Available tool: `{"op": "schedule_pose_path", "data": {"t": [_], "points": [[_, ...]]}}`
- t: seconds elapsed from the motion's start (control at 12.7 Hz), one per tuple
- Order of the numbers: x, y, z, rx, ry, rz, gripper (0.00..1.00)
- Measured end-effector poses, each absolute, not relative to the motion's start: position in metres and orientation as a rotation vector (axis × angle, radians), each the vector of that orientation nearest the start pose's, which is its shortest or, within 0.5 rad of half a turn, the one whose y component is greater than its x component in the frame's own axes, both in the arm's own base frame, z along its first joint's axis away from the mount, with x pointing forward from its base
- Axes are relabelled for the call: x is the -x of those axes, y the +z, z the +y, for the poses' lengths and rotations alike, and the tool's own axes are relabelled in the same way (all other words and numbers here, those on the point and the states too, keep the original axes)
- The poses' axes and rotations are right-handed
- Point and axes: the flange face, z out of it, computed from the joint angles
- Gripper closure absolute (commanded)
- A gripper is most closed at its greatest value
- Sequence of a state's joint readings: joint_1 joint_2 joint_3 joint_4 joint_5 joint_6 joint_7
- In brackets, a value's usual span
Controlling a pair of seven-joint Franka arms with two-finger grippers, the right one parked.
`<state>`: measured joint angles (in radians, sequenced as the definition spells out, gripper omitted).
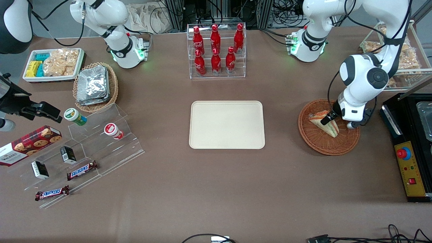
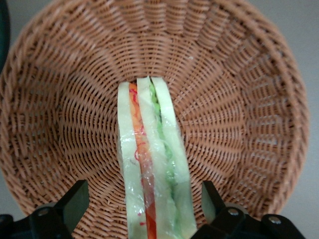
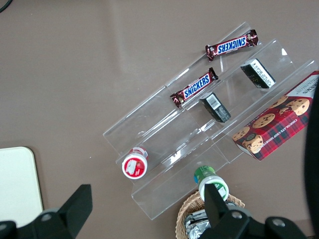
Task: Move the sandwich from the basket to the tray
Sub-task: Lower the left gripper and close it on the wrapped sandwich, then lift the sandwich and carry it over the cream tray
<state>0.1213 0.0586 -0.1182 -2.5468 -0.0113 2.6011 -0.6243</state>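
- clear stepped rack (image 3: pixel 199 124) on brown table (image 3: pixel 75 74); two Snickers bars (image 3: pixel 232 45), two dark boxes (image 3: pixel 215 107), cookie box (image 3: pixel 276 122)
- red-lidded cup (image 3: pixel 135 165); green-lidded cup (image 3: pixel 212 183)
- tray (image 3: pixel 17 184) corner

"SNICKERS" on two brown candy bars (image 3: pixel 232 45) (image 3: pixel 195 88) at the clear acrylic stand (image 3: pixel 199 129). No readable brand name on the red tartan cookie box (image 1: pixel 25 144). Bottle labels unreadable.
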Motion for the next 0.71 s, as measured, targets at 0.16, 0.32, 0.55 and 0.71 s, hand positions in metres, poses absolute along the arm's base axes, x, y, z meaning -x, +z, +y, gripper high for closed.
{"op": "schedule_pose_path", "data": {"t": [0.16, 0.32, 0.55, 0.71], "points": [[-0.4522, 0.2376, 0.001, 2.993, 0.014, -0.995, 0.25], [-0.452, 0.2346, 0.0009, 2.994, 0.013, -0.996, 0.64], [-0.4524, 0.235, 0.0008, 2.995, 0.009, -0.996, 0.94], [-0.4552, 0.2409, -0.0002, 2.998, -0.008, -0.993, 0.98]]}}
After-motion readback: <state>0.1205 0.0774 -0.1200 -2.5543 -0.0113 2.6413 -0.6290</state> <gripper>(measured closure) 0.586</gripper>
